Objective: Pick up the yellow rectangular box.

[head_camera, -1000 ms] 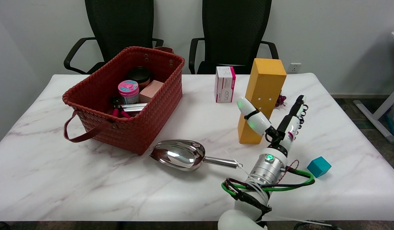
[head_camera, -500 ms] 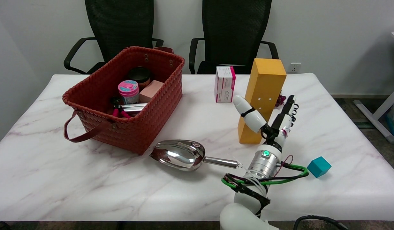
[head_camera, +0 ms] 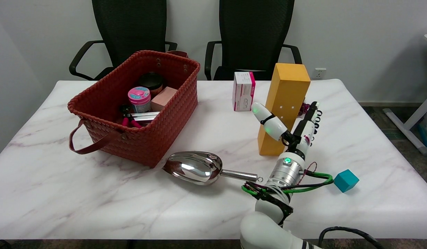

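Observation:
The yellow rectangular box (head_camera: pixel 285 103) stands upright on the marble table (head_camera: pixel 61 193), right of centre. My right hand (head_camera: pixel 291 129) is at the box's lower half with its fingers spread. The white thumb lies across the box's front left, and the other fingers reach up along its right side. Whether any finger touches the box cannot be told. Nothing is held in the hand.
A steel scoop (head_camera: pixel 199 167) lies just left of my forearm. A teal cube (head_camera: pixel 345 180) sits to the right. A pink-and-white carton (head_camera: pixel 243 91) stands behind the box on its left, something small and dark red behind it on its right. A red woven basket (head_camera: pixel 130 138) with several items fills the left.
My right hand has moved forward and left, closing in on the yellow box until its thumb and fingers straddle the lower half. The box has not moved.

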